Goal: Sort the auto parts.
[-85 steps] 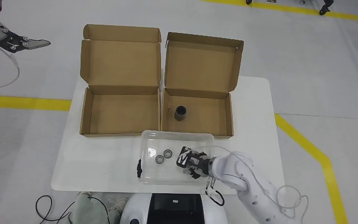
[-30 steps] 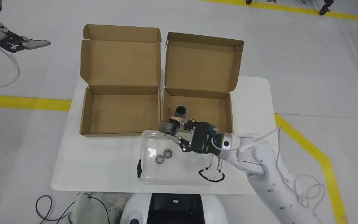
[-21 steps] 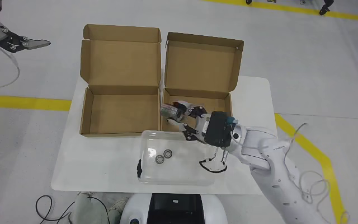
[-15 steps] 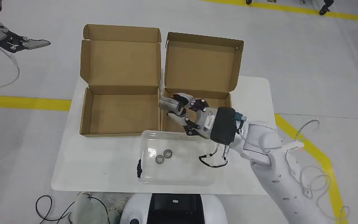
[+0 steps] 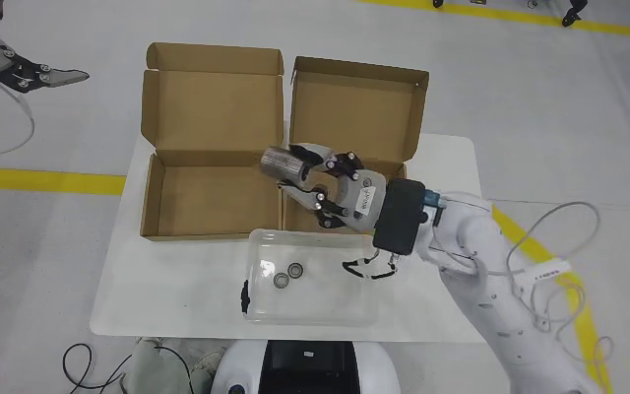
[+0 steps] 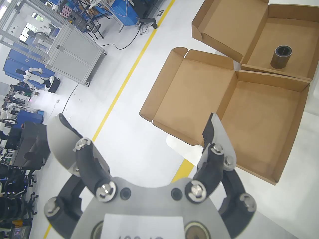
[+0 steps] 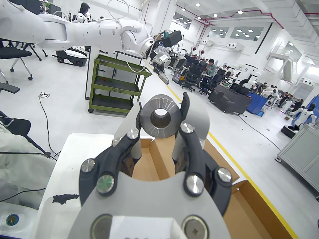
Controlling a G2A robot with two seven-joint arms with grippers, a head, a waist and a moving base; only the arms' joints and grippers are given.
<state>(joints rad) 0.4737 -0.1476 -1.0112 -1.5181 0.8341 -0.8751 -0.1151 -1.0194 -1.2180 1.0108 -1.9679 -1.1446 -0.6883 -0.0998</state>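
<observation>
Well, your right gripper (image 5: 301, 174) had its fingers closed on a silver metal sleeve (image 5: 280, 163), pinching it from two sides so that the bored end faced the wrist camera. You held that sleeve up in the air just beyond the far left corner of the clear tray (image 5: 335, 300), over the seam where the two boxes met. Taking the tray as your mark, the right cardboard box (image 5: 354, 113) sat open directly past its far edge, close against it. The left cardboard box (image 5: 212, 202) sat open past that edge and off to the left, wall to wall with the first. A dark sleeve (image 6: 280, 57) stood upright on the floor of the right cardboard box, on the side nearer its neighbour. Inside the tray, toward its left end, two round bearings (image 5: 281, 280) lay close together. Your left gripper (image 6: 135, 125) hung well away from the tray, far off to its left and past the edge of the white table (image 5: 443, 177), with its fingers spread wide and nothing between them.
</observation>
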